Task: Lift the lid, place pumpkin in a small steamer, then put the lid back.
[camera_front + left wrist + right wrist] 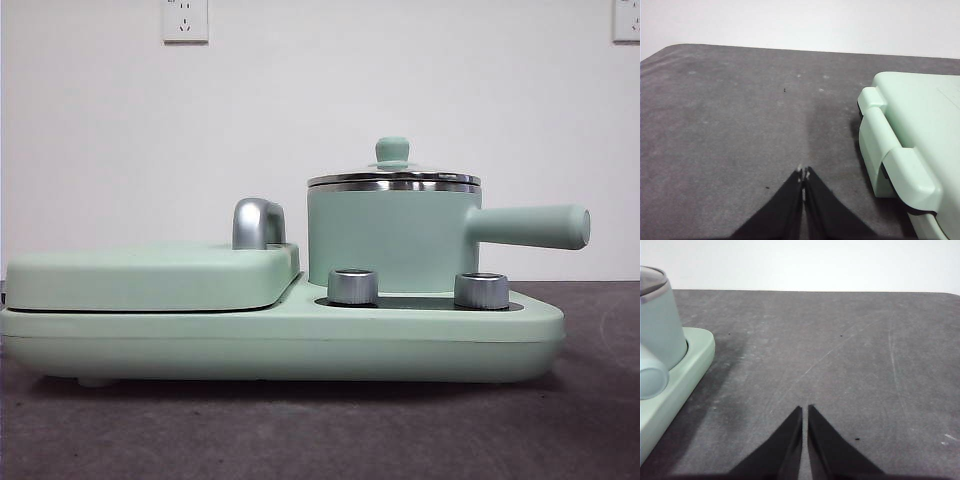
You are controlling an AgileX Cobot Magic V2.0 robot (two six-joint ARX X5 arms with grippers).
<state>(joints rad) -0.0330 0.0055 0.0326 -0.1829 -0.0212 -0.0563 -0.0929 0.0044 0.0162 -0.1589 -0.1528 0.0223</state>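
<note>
Left gripper (803,172): jaws pressed together, empty, above bare table (730,130) beside griddle cover (920,120).
Right gripper (805,410): jaws nearly touching, empty, near steamer's handle side.
Lid (393,172): seated on small steamer (390,240).
Small steamer: upright on mint-green base (280,340), behind two steel knobs (352,286).

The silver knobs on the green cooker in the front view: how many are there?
2. One silver knob stands on the cooker base below the small steamer's left side; the other knob stands under its handle. More might be hidden on other sides.
</note>
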